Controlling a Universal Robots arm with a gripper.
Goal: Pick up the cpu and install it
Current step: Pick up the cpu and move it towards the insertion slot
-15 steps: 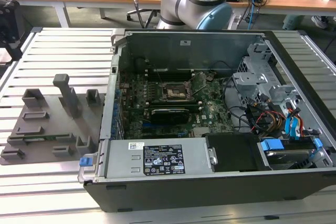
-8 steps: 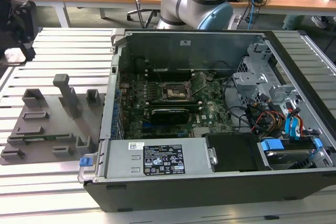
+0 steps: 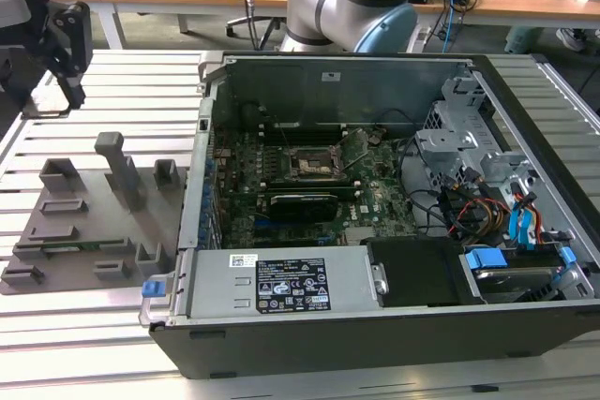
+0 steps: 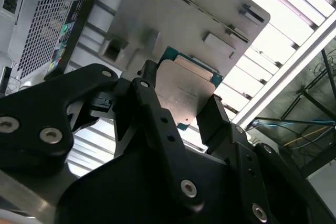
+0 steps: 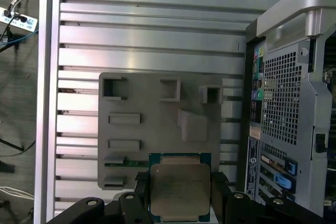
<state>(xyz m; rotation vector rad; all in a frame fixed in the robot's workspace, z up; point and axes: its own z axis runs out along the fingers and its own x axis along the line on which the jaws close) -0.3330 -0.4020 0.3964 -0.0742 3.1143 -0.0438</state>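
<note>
**A:** What is the biggest thing here, and why does it lie like this?

**B:** The slotted metal table (image 3: 75, 344) carries everything. On it rests the computer case (image 3: 328, 344), laid on its side with the cover off. I think this is so that the motherboard (image 3: 281, 199) faces upward and the black socket (image 3: 314, 164) can be reached from above.

**A:** And the grey piece next to the case?

**B:** That is the tray (image 5: 157, 124). It lies flat on the table just beside the case, at the exterior view's left. Its upright blocks and pockets seem made to keep parts in known places.

**A:** What is the gripper doing?

**B:** In the first wrist view the gripper (image 5: 179, 195) hangs over one edge of the tray. Its fingers (image 5: 142, 184) press on two opposite sides of the cpu (image 5: 178, 182). It pinches the chip by the rim only, probably so that the flat faces are not touched.

**A:** So where is the cpu exactly?

**B:** Between the jaws, held level, with its metal top toward the camera. In both wrist views it seems lifted clear of the tray. The socket is well apart from it, inside the case, so the chip is not installed yet.
</note>
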